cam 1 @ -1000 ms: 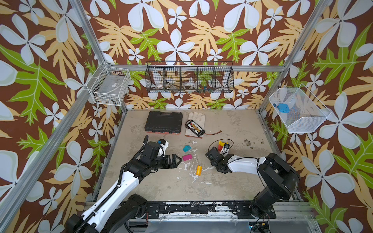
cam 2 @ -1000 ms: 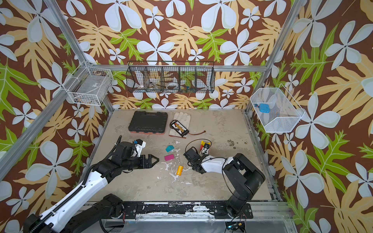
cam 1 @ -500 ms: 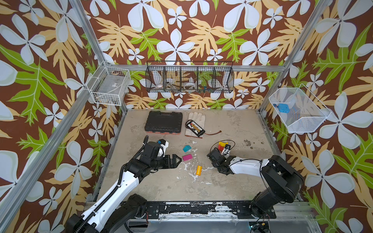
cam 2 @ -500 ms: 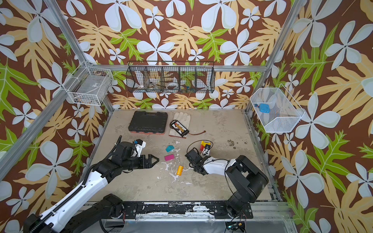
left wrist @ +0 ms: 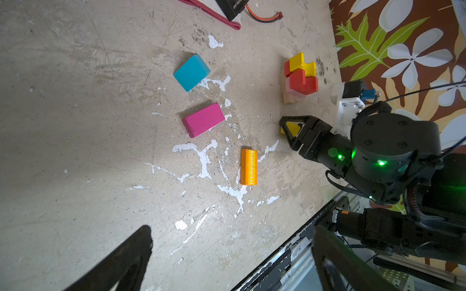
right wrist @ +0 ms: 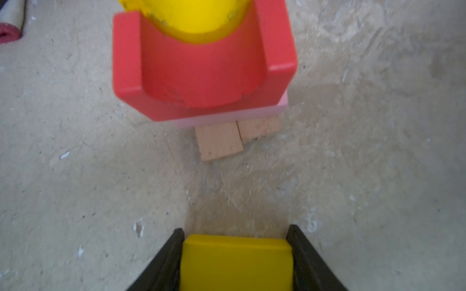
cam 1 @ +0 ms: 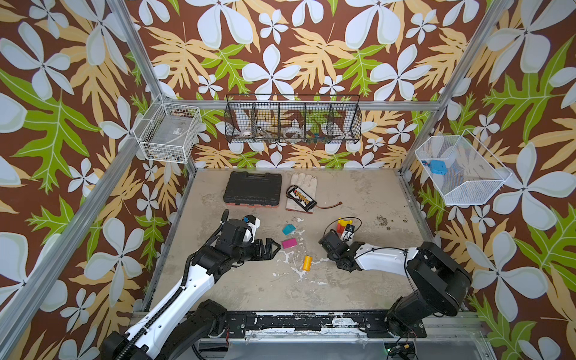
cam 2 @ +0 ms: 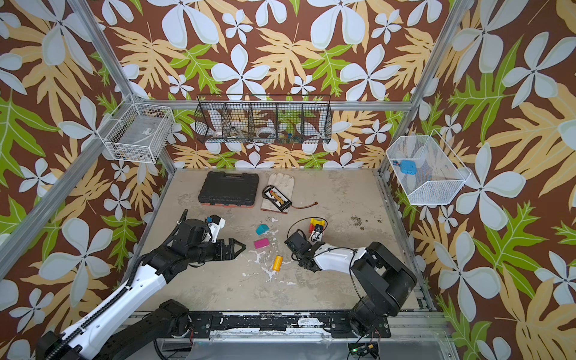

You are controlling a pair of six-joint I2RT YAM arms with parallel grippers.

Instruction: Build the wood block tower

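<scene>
Right pincer clamps flat yellow wood block; red, yellow, pink, tan wood tower just ahead of it. Risk: skewed tan base bars (hard set-down topples it). Left pincer gapes.

We saw bare, grainy wood on the tan bars, smooth matt paint on the yellow block (barely any sheen), and a rough, scuffed surface.

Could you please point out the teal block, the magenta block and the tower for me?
teal block [left wrist: 191,72]: left wrist view, middle of its top face.
magenta block [left wrist: 203,119]: left wrist view, middle of its top face.
tower [left wrist: 298,78]: left wrist view, on its red block.
</scene>
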